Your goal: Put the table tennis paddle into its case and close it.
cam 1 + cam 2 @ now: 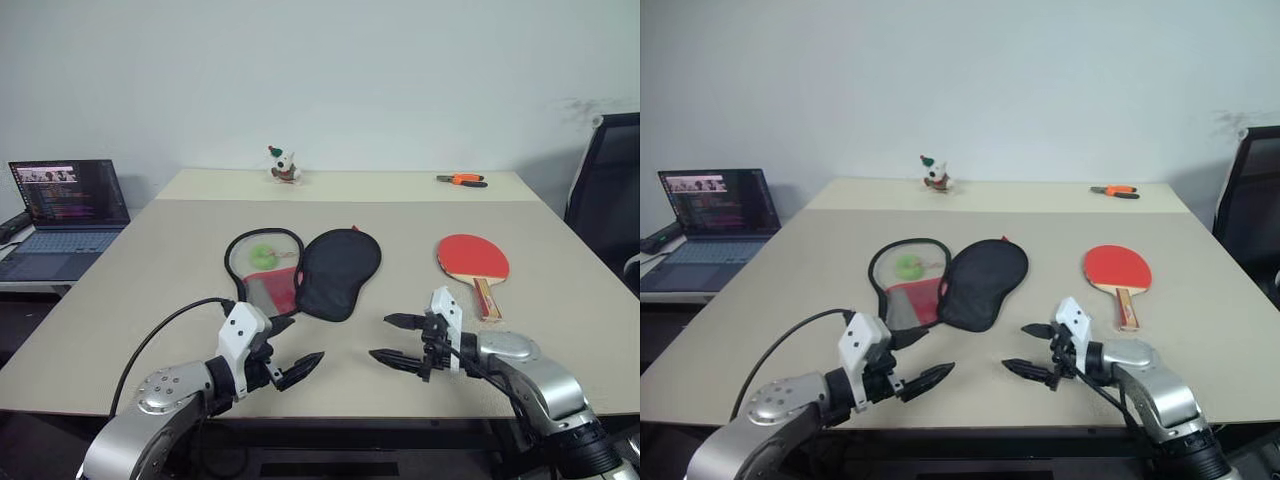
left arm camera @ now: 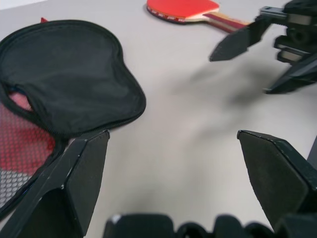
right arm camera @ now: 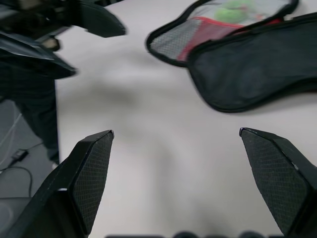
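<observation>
No part of the task is judged to have been carried out yet: the table tennis paddle [image 1: 473,262] is seen lying flat on the surface [image 1: 560,300], red face up and handle toward the robot, well apart from the case [image 1: 303,272], which is spread open near the middle of the surface with its mesh half beside its plain black half. A small yellow-green ball [image 1: 263,256] is seen within the mesh half. The step in hand is judged to be the approach before the first grasp. A reach by the right pincer [image 1: 400,340] forward and to the right would be called for next, so that the paddle can be taken by its handle and carried over to the open case. The left pincer [image 1: 290,350] is held low over the near edge of the surface, just short of the case, with its fingers spread apart and nothing between them. The right pincer is likewise held with fingers apart and empty, and both are angled slightly downward and inward, tips facing each other.
</observation>
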You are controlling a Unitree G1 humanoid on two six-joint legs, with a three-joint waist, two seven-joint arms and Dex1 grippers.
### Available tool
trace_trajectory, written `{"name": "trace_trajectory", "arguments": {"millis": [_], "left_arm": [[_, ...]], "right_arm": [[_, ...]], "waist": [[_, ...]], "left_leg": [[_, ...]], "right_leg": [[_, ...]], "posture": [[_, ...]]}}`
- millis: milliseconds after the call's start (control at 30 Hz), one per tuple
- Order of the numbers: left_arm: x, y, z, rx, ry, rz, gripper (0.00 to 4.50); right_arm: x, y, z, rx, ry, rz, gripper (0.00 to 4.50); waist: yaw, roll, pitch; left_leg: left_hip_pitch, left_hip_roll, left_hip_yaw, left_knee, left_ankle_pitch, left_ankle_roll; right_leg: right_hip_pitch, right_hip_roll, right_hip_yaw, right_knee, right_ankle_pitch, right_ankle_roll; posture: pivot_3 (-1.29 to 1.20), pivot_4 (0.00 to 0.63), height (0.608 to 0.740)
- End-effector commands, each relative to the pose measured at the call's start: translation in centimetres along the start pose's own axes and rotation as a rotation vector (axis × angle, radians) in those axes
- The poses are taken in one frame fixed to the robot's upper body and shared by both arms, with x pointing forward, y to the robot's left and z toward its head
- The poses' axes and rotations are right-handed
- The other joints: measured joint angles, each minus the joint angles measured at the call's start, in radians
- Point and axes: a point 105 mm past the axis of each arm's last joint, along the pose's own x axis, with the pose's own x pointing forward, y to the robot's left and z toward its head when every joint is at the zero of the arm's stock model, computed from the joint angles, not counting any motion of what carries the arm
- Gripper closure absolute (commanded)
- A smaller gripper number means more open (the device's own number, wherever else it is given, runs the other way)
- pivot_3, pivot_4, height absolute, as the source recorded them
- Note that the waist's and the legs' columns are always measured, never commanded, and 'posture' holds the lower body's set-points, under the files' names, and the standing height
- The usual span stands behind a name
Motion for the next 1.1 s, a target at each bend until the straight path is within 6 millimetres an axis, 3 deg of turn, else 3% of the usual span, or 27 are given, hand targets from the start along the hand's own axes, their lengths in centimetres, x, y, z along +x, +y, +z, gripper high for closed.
{"name": "trace_trajectory", "arguments": {"millis": [33,300,600,833,1100], "left_arm": [[0.2,0.5,0.8,0.039,-0.056,0.007,0.0],[1.2,1.1,0.3,0.058,-0.063,-0.008,0.0],[2.3,4.0,1.5,0.073,-0.061,-0.051,0.0],[4.2,5.5,2.5,0.152,-0.062,-0.088,0.0],[5.2,4.6,1.9,0.201,-0.049,-0.152,0.0]], "right_arm": [[-0.2,0.2,1.4,-0.038,-0.026,0.005,0.03],[-1.2,-0.6,3.4,-0.048,-0.052,-0.049,0.03],[-2.0,-1.7,7.1,0.064,-0.127,-0.12,0.03],[-1.8,-2.3,6.6,0.022,-0.079,-0.225,0.03],[-1.1,-1.2,6.3,0.036,-0.088,-0.187,0.03]], "waist": [[0.001,0.0,0.0],[0.001,0.0,0.0],[-0.001,0.0,0.0],[0.001,0.0,0.0],[-0.002,0.0,0.0]], "left_leg": [[0.0,0.0,0.0,0.0,0.0,0.0],[0.0,0.0,0.0,0.001,0.0,0.0],[0.0,0.0,0.0,0.0,0.0,0.0],[-0.001,-0.001,0.001,0.0,0.0,0.0],[-0.001,0.0,0.001,0.0,0.0,0.0]], "right_leg": [[0.0,0.0,0.0,0.0,0.0,0.0],[0.0,0.0,0.0,0.0,0.0,0.0],[0.0,0.0,-0.001,0.001,0.0,0.0],[0.0,0.001,-0.001,-0.001,0.0,0.0],[-0.002,0.001,-0.001,0.001,0.0,0.0]], "posture": [[0.0,0.15,0.74],[0.0,0.15,0.74],[0.0,0.15,0.74],[0.0,0.15,0.74],[0.0,0.15,0.74]]}}
